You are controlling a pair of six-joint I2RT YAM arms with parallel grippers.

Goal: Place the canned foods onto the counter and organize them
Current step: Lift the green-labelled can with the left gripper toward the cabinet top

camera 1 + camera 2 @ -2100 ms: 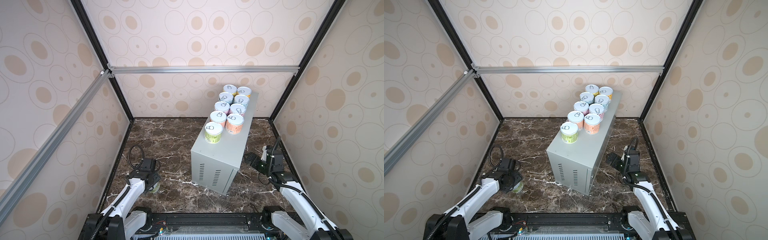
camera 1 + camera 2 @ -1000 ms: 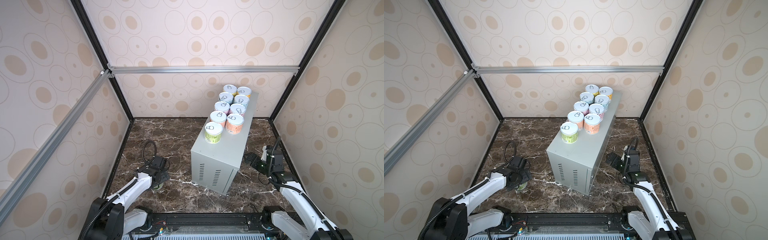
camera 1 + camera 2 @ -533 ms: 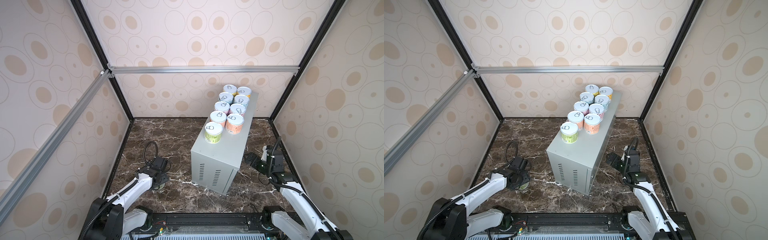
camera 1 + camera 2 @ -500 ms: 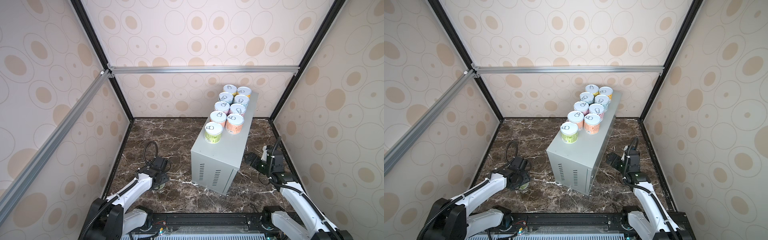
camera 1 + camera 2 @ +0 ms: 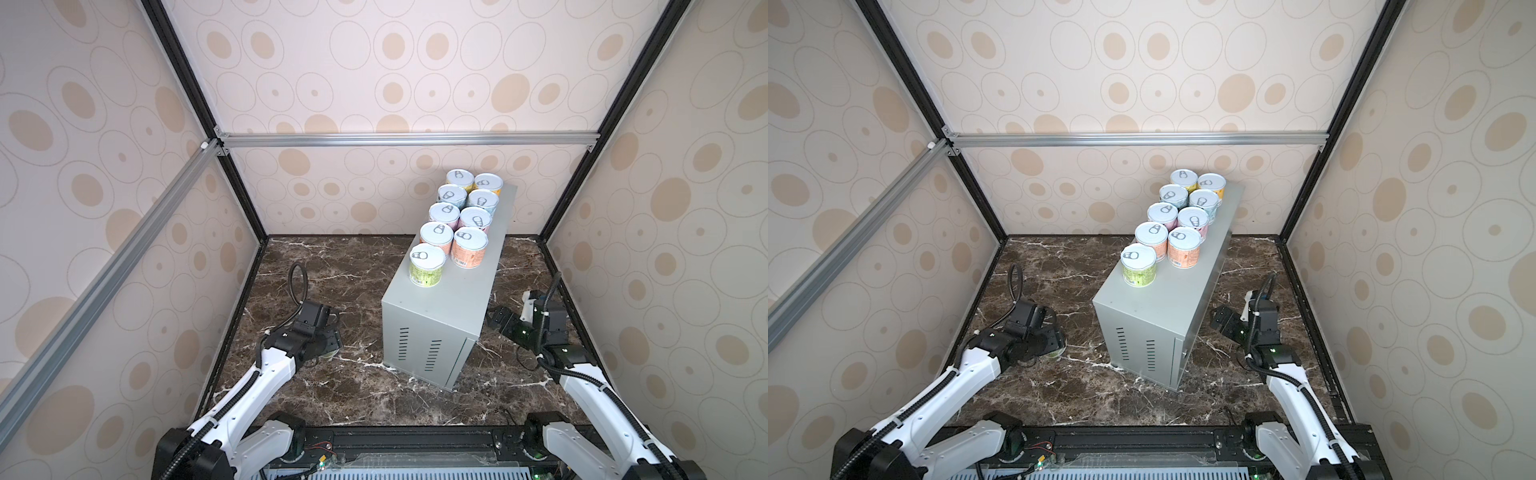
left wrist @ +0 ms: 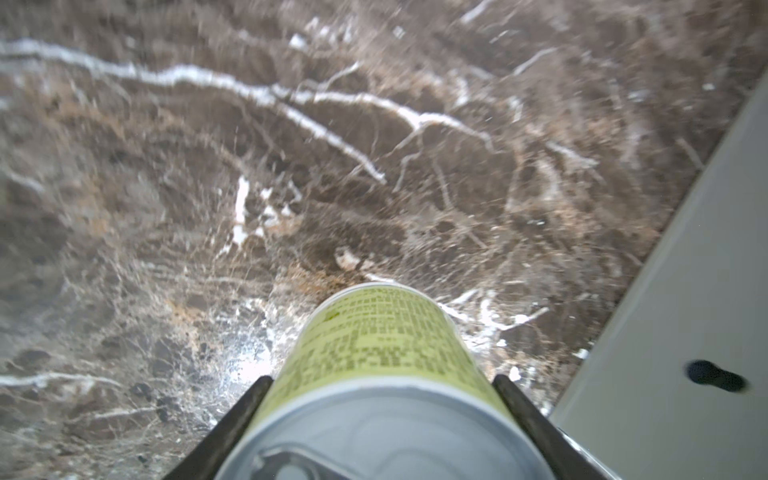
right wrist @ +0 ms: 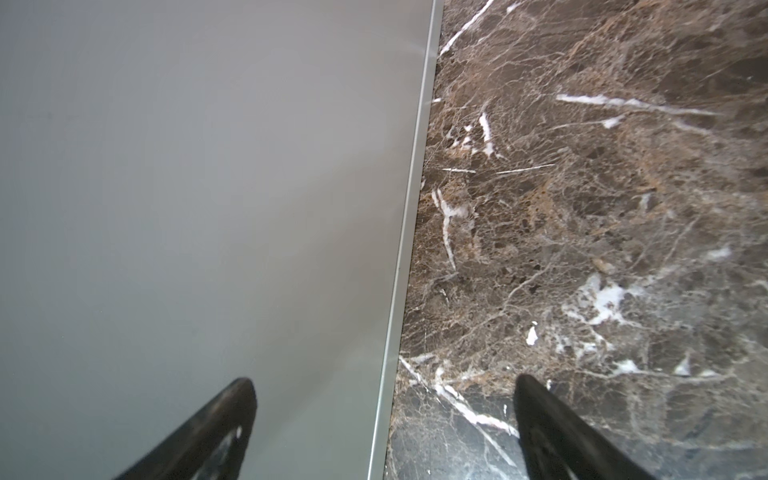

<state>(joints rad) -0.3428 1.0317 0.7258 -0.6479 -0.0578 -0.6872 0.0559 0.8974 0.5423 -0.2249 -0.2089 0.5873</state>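
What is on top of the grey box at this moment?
Nine upright cans in two rows, five and four, stand on the far part of the box; its near part is bare. Nearer cans cover most of the far labels.

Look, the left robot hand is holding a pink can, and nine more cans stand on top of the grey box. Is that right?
Not quite. The can in the left gripper is yellow-green, not pink; the left wrist view shows its label up close. The rest holds: nine more cans stand on top of the grey box.
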